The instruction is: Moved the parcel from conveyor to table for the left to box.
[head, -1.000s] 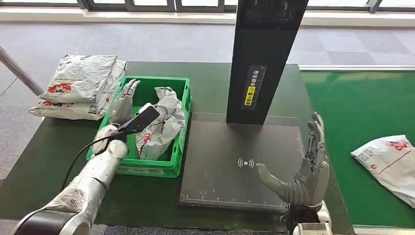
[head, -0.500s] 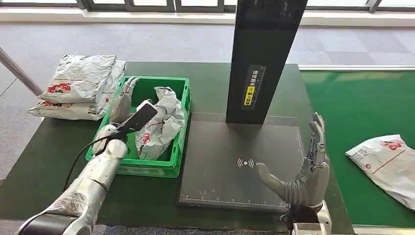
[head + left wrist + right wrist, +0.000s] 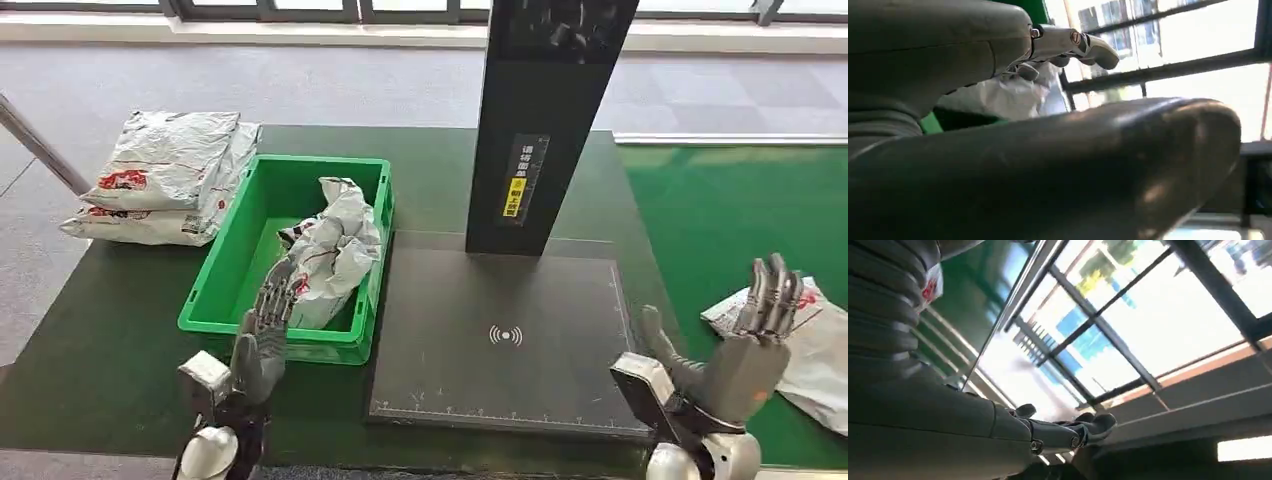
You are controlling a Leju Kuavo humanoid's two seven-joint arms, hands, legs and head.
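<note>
A white parcel with red print lies on the green conveyor at the right. My right hand is raised beside it with fingers spread and holds nothing. In the right wrist view the same right hand shows straight fingers and a corner of the parcel. My left hand is open at the near rim of the green box, which holds a crumpled white parcel. The left wrist view shows the left hand before that parcel.
Two more white parcels are stacked on the dark table left of the box. A black scanner pad with a tall black post fills the table's middle. The floor lies beyond.
My left arm has pulled back out of the box to its near rim. My right hand has swung right from the scanner pad to the conveyor parcel. The parcel has drifted closer.
</note>
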